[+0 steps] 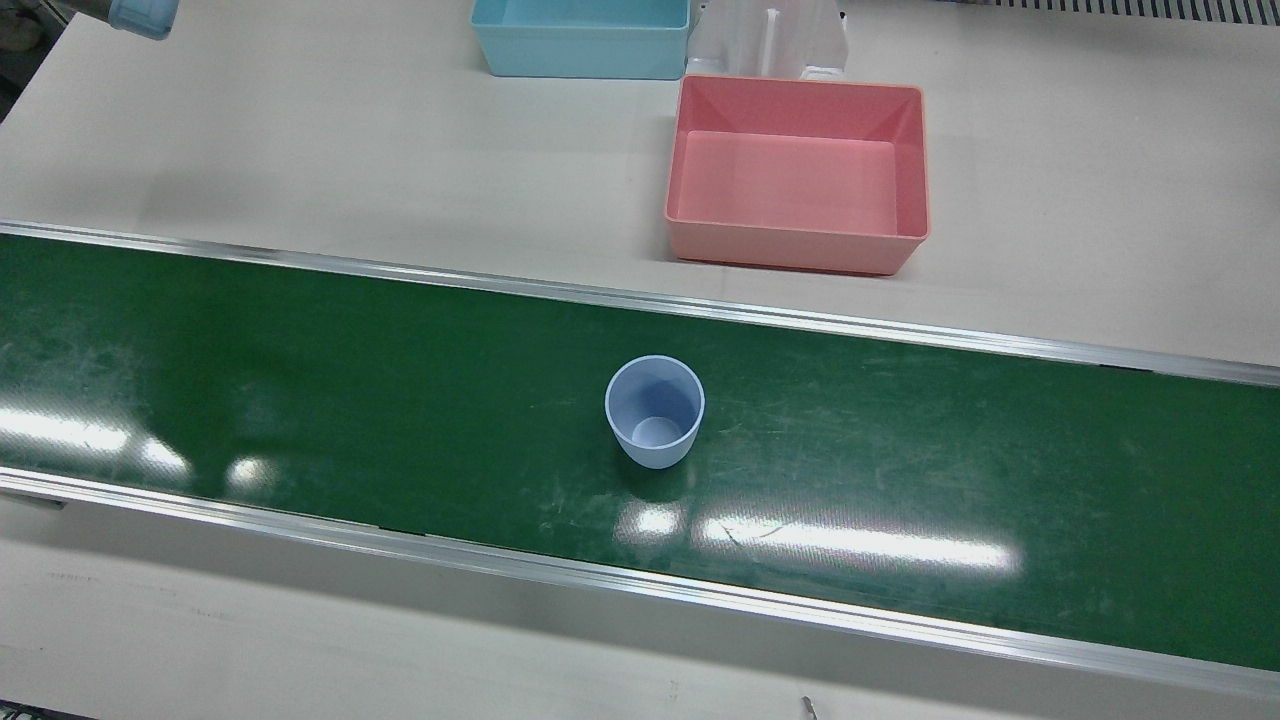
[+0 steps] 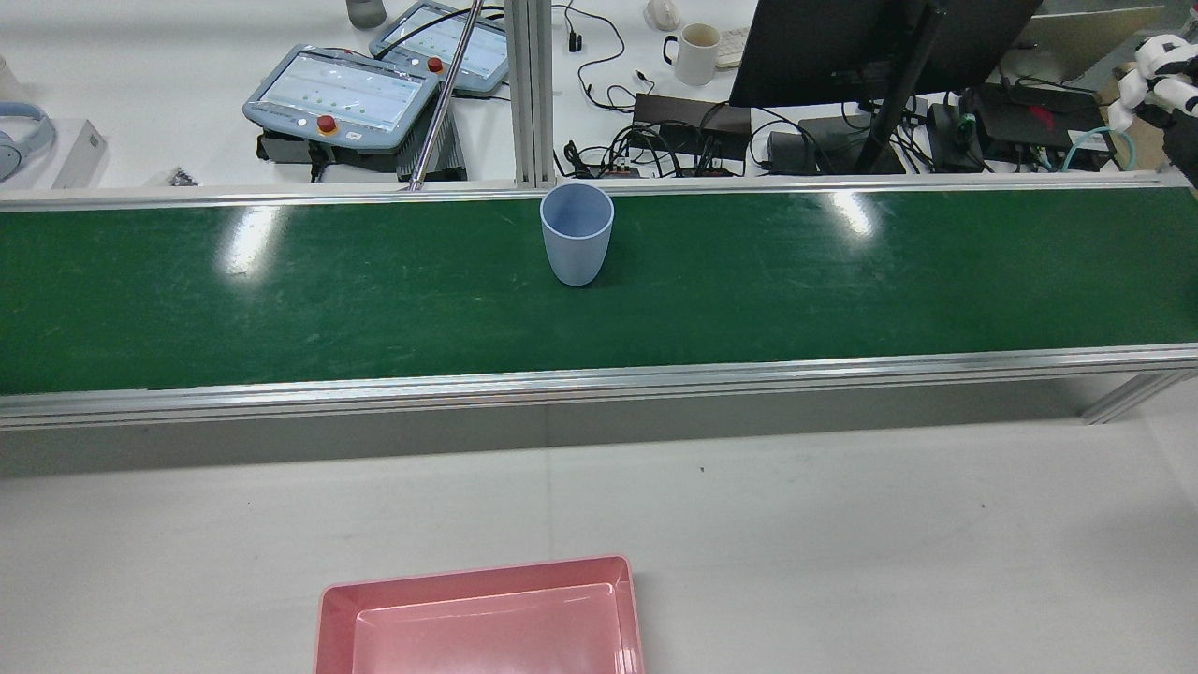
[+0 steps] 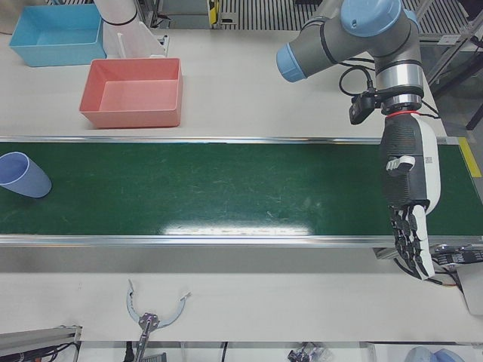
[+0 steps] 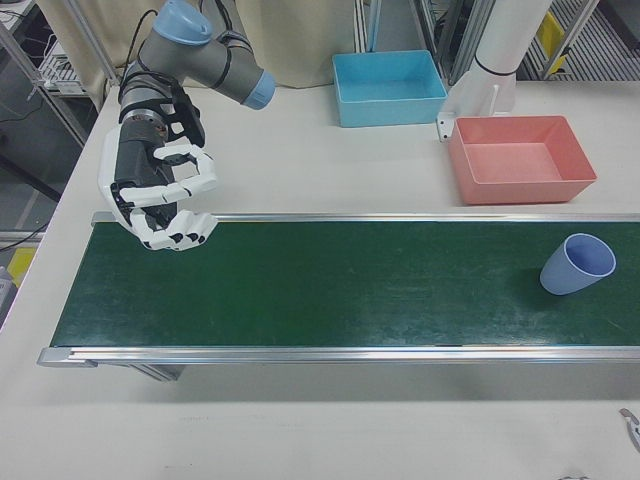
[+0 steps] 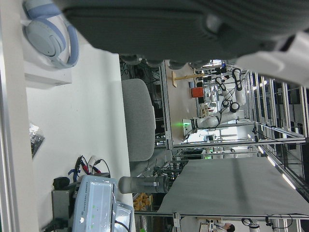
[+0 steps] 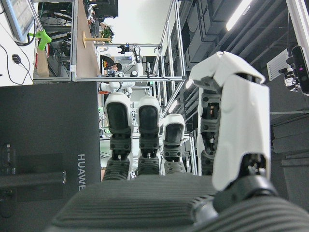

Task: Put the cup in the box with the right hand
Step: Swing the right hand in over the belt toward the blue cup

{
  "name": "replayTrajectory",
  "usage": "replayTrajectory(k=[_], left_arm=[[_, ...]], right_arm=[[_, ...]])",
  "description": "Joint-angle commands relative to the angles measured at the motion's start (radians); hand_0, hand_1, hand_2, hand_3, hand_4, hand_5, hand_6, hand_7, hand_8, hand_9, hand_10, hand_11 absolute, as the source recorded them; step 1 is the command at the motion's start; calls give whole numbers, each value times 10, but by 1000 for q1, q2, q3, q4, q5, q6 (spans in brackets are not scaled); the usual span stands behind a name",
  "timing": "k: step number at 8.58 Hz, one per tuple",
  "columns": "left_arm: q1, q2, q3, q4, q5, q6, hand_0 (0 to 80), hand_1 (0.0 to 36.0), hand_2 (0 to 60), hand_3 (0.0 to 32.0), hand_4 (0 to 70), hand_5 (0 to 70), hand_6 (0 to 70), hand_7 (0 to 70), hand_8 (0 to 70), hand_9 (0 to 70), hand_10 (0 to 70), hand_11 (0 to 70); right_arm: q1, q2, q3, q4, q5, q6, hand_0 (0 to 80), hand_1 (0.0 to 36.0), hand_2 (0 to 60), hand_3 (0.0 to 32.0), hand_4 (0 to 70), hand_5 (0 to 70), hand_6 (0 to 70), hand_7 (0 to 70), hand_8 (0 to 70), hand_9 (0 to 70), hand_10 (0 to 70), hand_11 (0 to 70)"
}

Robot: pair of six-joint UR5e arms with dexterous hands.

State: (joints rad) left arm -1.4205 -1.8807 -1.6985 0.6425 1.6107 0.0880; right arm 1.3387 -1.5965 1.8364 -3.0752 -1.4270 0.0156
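**Cup's alone mid-belt, both hands at the ends**

Your pale blue plastic cup [image 1: 654,410] is standing upright, mouth up, roughly in the middle of the green conveyor belt [image 1: 300,370], with nothing touching it. The pink rectangular plastic box [image 1: 797,174] sits on the white table [image 1: 300,140] just past the belt's rail on the robot's side, near the cup. A light blue plastic bin [image 1: 580,37] is behind it, closer to the pedestals.

Your right hand [image 4: 160,200] hangs over the far end of the belt, well apart from the cup, fingers curled but apart and holding nothing. Your left hand [image 3: 407,204] hangs at the opposite end, fingers stretched down and spread, also empty.
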Motion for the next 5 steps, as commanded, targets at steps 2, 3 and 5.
replayTrajectory(k=[2,3,5], left_arm=[[0,0,-1,-1,0,1,0,0,0,0,0,0,0,0,0,0,0,0],[0,0,-1,-1,0,-1,0,0,0,0,0,0,0,0,0,0,0,0],[0,0,-1,-1,0,-1,0,0,0,0,0,0,0,0,0,0,0,0]], right_arm=[[-33,91,3,-40,-3,-93,632,328,488,0,700,124,252,700,381,570,307,451],[-41,93,9,-122,3,-144,621,309,445,0,700,115,249,700,371,559,276,411],[-206,117,-26,-155,127,-164,546,197,251,0,700,78,235,700,333,520,221,323]])
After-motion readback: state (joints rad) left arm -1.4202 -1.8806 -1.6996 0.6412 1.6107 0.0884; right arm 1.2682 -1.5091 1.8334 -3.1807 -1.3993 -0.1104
